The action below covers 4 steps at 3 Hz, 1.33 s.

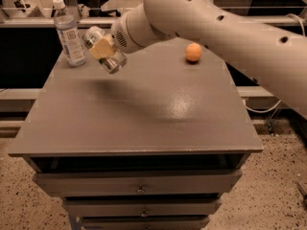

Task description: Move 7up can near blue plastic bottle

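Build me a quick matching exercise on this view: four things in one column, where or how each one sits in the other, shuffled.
Things:
1. 7up can
2. blue plastic bottle
3. orange round object
4. gripper

Places or states:
A. stands upright at the table's back left corner
B. rests on the tabletop, back right
C. held tilted off the tabletop, just right of the bottle
D. at the arm's end over the back left of the table, shut on a can

Pairs: 1-C, 2-A, 3-B, 4-D
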### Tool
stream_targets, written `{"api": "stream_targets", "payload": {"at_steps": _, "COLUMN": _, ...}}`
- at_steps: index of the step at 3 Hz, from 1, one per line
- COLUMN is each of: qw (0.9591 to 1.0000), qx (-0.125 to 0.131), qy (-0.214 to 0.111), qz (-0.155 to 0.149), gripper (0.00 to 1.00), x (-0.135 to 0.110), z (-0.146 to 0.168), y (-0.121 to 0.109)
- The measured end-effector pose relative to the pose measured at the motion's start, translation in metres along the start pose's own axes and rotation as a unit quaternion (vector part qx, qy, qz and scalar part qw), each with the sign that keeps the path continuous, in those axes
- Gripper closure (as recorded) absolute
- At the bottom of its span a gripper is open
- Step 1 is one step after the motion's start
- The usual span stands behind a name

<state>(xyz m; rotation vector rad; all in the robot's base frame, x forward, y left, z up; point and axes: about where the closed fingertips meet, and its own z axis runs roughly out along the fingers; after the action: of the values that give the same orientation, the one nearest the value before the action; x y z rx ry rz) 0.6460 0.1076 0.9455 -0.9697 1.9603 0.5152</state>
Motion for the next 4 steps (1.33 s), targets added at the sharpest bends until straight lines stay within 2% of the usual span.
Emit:
{"api": "stream_targets", "payload": {"at_steps": 1, "qw": 0.9948, "qx": -0.042, "qy": -0.093, "qz": 0.000, "gripper": 1.00, "x": -0.031, "z": 0.034, "y": -0.008}}
{"api": "stream_targets", "payload": {"at_steps": 2, "qw": 0.9842, "qx": -0.068, "qy": -0.163, "qz": -0.013, "gripper": 1.00, "x": -0.046, "z": 0.062, "y": -0.015}}
{"api": "stream_targets", "payload": {"at_steps": 3, "qw": 0.9731, "qx": -0.091, "qy": -0.209, "qz": -0.030, "gripper": 1.00, "x": -0.046, "z": 0.087, "y": -0.018}}
{"api": "stream_targets", "payload": {"at_steps": 4, "qw": 0.9731, "qx": -0.091, "qy": -0.209, "qz": -0.030, "gripper": 1.00, "x": -0.046, "z": 0.087, "y": -0.017}}
